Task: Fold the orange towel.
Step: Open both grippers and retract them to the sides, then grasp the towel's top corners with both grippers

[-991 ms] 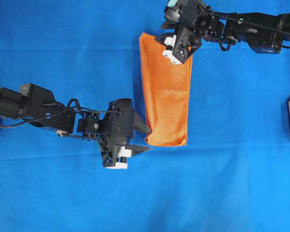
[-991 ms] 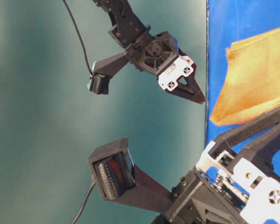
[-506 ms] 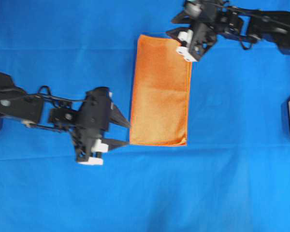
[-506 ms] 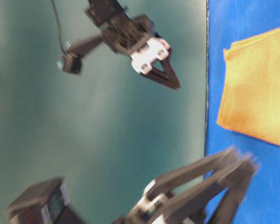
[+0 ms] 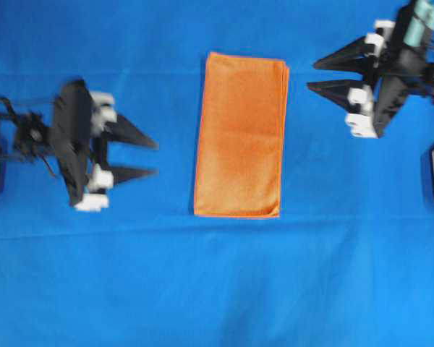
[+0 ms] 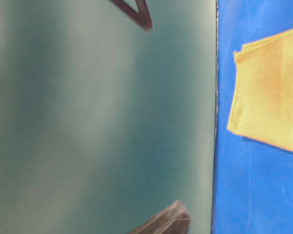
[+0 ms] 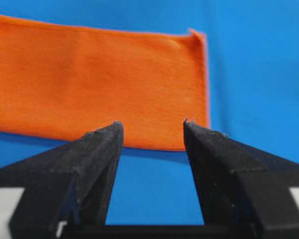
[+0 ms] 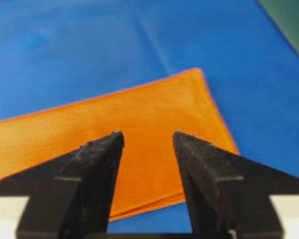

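Open grippers around orange towel [image 5: 240, 137]

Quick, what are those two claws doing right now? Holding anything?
Left gripper: open, holding nothing.
Right gripper: open, holding nothing.
Orange towel lies untouched between them.

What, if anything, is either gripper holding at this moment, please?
Nothing: the left gripper and right gripper are open, apart from the folded orange towel.

The orange towel [image 5: 240, 135] lies flat on the blue-covered desk [image 5: 217, 289], folded into a tall, narrow rectangle with its long sides running up and down the overhead view. Stacked layer edges show along its right side and upper right corner. Its fuzzy surface looks smooth, and nothing touches it.
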{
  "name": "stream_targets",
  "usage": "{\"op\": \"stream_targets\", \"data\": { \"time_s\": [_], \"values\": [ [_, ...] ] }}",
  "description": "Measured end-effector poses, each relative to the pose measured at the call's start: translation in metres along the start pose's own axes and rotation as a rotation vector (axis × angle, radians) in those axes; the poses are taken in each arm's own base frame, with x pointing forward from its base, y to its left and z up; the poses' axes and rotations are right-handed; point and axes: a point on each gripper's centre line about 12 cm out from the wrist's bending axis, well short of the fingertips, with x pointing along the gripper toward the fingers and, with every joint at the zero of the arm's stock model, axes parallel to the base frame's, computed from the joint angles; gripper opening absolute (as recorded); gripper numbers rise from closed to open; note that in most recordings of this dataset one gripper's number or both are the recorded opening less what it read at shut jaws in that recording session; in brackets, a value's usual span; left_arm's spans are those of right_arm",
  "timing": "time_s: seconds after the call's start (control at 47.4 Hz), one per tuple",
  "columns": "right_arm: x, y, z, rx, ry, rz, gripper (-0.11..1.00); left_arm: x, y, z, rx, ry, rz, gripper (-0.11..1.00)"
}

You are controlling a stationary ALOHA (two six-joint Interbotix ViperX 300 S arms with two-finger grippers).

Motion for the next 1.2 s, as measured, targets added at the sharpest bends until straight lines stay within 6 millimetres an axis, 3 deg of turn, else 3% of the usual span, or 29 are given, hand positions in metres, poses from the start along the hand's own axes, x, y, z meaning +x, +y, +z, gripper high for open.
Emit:
{"op": "stream_targets", "data": {
  "time_s": [0.127,0.316,0.738,0.865,1.034,1.202],
  "values": [
    [-0.017,0.015,-0.012,0.006,-0.035,0.067,0.52,-0.019,0.011,-0.006,-0.016,-0.058,0.033,0.44],
    [-0.019,0.020,-0.031,0.011,-0.035,0.099,0.52,-0.038,0.019,-0.018,-0.029,-0.115,0.061,0.44],
    [-0.017,0.021,-0.031,0.012,-0.050,0.108,0.52,-0.040,0.020,-0.017,-0.032,-0.140,0.063,0.45],
    [-0.016,0.020,-0.027,0.014,-0.056,0.103,0.54,-0.036,0.022,-0.011,-0.033,-0.160,0.072,0.47],
    [-0.004,0.003,-0.019,0.040,-0.050,0.035,0.63,-0.019,0.044,-0.004,-0.057,-0.146,0.143,0.52],
    [0.016,-0.024,-0.023,0.075,0.007,-0.066,0.65,0.009,0.071,0.006,-0.087,-0.112,0.210,0.77]
  ]
}}
